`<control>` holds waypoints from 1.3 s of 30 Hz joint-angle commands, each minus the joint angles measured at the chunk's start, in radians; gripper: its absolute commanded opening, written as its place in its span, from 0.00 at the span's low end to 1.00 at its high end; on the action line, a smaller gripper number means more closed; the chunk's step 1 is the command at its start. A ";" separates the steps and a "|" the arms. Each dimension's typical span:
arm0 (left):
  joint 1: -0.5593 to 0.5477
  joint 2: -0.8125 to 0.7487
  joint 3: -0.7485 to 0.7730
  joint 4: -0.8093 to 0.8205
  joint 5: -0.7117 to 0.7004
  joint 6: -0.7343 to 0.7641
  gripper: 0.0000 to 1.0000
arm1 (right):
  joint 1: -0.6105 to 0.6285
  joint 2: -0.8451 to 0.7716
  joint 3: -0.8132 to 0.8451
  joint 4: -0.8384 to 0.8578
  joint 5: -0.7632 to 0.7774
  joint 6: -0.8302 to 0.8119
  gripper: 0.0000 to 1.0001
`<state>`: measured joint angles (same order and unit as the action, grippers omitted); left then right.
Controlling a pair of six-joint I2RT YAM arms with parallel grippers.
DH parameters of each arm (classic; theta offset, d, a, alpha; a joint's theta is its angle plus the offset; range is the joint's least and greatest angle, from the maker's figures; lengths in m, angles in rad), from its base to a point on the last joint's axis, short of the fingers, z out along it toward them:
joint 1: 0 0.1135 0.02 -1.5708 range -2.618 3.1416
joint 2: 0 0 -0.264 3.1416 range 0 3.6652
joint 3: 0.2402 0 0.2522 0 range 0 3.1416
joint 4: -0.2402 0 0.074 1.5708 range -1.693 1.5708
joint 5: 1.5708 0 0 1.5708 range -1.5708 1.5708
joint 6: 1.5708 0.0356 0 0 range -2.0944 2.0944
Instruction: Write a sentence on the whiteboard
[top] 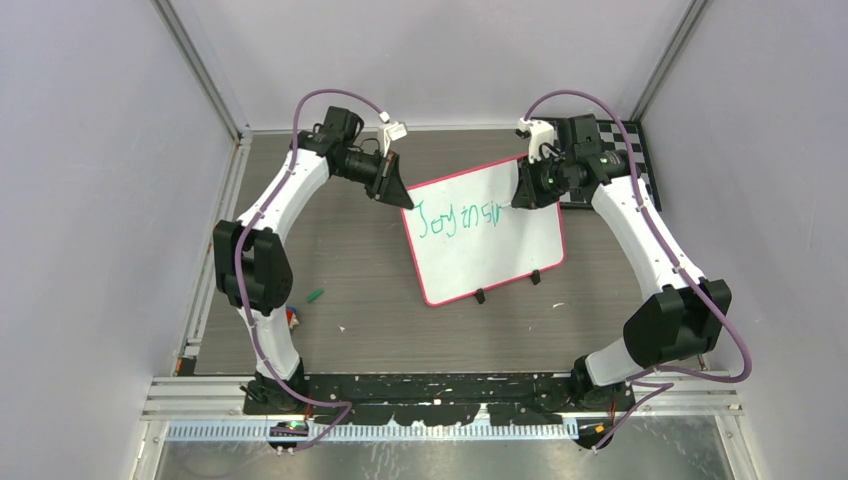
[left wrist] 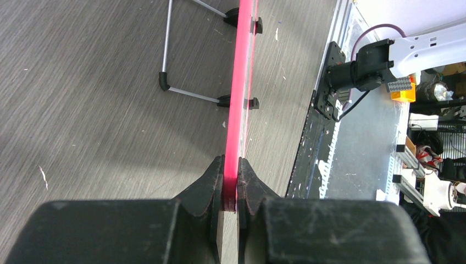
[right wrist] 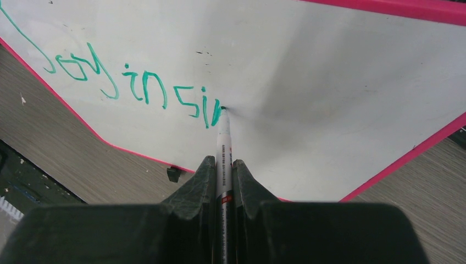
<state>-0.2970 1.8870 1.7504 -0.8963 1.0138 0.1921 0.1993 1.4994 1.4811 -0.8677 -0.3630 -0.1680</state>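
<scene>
The whiteboard (top: pixel 500 255) stands tilted at mid table on a wire stand, white with a pink-red rim. Green lettering of the sentence (top: pixel 458 220) reads "Joy in si" plus a fresh stroke. My left gripper (top: pixel 402 196) is shut on the board's upper left corner; in the left wrist view its jaws (left wrist: pixel 231 165) pinch the rim (left wrist: pixel 242 82) edge-on. My right gripper (right wrist: pixel 222 163) is shut on a white marker (right wrist: pixel 223 146). The marker's green tip touches the board (right wrist: pixel 329 82) at the end of the lettering (right wrist: pixel 132 82). In the top view the right gripper (top: pixel 520 196) is at the board's upper right.
A black-and-white checkered board (top: pixel 640 150) lies behind the right arm. A green marker cap (top: pixel 315 295) and a small coloured object (top: pixel 292 318) lie near the left arm. Two black clips (top: pixel 480 296) sit on the board's lower rim. Wire stand legs (left wrist: pixel 165 55) rest behind the board.
</scene>
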 commanded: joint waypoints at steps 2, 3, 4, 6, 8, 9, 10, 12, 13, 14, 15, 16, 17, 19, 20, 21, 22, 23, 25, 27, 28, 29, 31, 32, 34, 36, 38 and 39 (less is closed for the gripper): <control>-0.010 -0.020 -0.009 0.016 -0.046 0.035 0.00 | -0.009 -0.011 -0.020 0.071 0.040 -0.023 0.00; -0.010 -0.020 -0.009 0.016 -0.047 0.036 0.00 | -0.008 -0.011 -0.027 0.071 0.037 -0.022 0.00; -0.010 -0.020 -0.010 0.016 -0.046 0.035 0.00 | -0.010 -0.013 -0.034 0.070 0.035 -0.024 0.00; -0.010 -0.019 -0.010 0.016 -0.047 0.035 0.00 | -0.009 -0.015 -0.046 0.070 0.031 -0.024 0.00; -0.010 -0.019 -0.011 0.016 -0.046 0.035 0.00 | -0.008 -0.017 -0.056 0.068 0.028 -0.022 0.00; -0.010 -0.020 -0.011 0.017 -0.046 0.035 0.00 | -0.008 -0.019 -0.060 0.067 0.027 -0.022 0.00; -0.010 -0.020 -0.012 0.017 -0.046 0.036 0.00 | -0.009 -0.021 -0.063 0.068 0.026 -0.024 0.00; -0.010 -0.020 -0.014 0.017 -0.046 0.035 0.00 | -0.008 -0.024 -0.061 0.068 0.028 -0.025 0.00; -0.010 -0.020 -0.014 0.017 -0.046 0.035 0.00 | -0.009 -0.022 -0.055 0.067 0.029 -0.025 0.00; -0.010 -0.021 -0.015 0.017 -0.046 0.035 0.00 | -0.008 -0.022 -0.047 0.064 0.027 -0.024 0.00; -0.010 -0.022 -0.014 0.017 -0.046 0.036 0.00 | -0.009 -0.020 -0.038 0.063 0.026 -0.022 0.00; -0.010 -0.022 -0.015 0.018 -0.046 0.036 0.00 | -0.008 -0.018 -0.026 0.062 0.026 -0.020 0.00; -0.010 -0.022 -0.015 0.019 -0.046 0.036 0.00 | -0.009 -0.015 -0.015 0.061 0.027 -0.017 0.00; -0.010 -0.024 -0.015 0.019 -0.046 0.035 0.00 | -0.009 -0.009 0.012 0.060 0.027 -0.013 0.00; -0.010 -0.023 -0.015 0.019 -0.046 0.035 0.00 | -0.009 -0.006 0.019 0.058 0.028 -0.013 0.00; -0.010 -0.023 -0.015 0.019 -0.046 0.036 0.00 | -0.009 -0.003 0.027 0.059 0.030 -0.012 0.00; -0.010 -0.023 -0.016 0.017 -0.045 0.036 0.00 | -0.009 0.000 0.035 0.058 0.030 -0.011 0.00; -0.011 -0.023 -0.015 0.017 -0.047 0.037 0.00 | -0.007 0.004 0.044 0.058 0.030 -0.011 0.00; -0.010 -0.025 -0.017 0.017 -0.047 0.037 0.00 | -0.010 0.008 0.050 0.057 0.034 -0.014 0.00; -0.010 -0.025 -0.017 0.017 -0.048 0.038 0.00 | -0.011 0.011 0.051 0.057 0.040 -0.017 0.00; -0.010 -0.025 -0.017 0.017 -0.049 0.038 0.00 | -0.011 0.012 0.051 0.057 0.042 -0.017 0.00; -0.010 -0.026 -0.018 0.017 -0.049 0.038 0.00 | -0.012 0.011 0.047 0.057 0.043 -0.018 0.00; -0.010 -0.025 -0.019 0.019 -0.049 0.039 0.00 | -0.015 0.008 0.037 0.057 0.045 -0.022 0.00; -0.010 -0.025 -0.019 0.019 -0.049 0.038 0.00 | -0.017 0.005 0.030 0.057 0.047 -0.023 0.00; -0.010 -0.024 -0.019 0.020 -0.049 0.038 0.00 | -0.023 0.001 0.014 0.058 0.052 -0.027 0.00; -0.010 -0.024 -0.019 0.020 -0.047 0.037 0.00 | -0.028 -0.004 0.000 0.057 0.055 -0.030 0.00; -0.010 -0.023 -0.019 0.021 -0.048 0.036 0.00 | -0.029 -0.012 -0.016 0.056 0.054 -0.034 0.00; -0.010 -0.024 -0.019 0.021 -0.047 0.036 0.00 | -0.029 -0.014 -0.022 0.055 0.051 -0.035 0.00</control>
<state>-0.2970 1.8866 1.7462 -0.8909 1.0134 0.1917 0.1810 1.4990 1.4860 -0.8684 -0.3489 -0.1799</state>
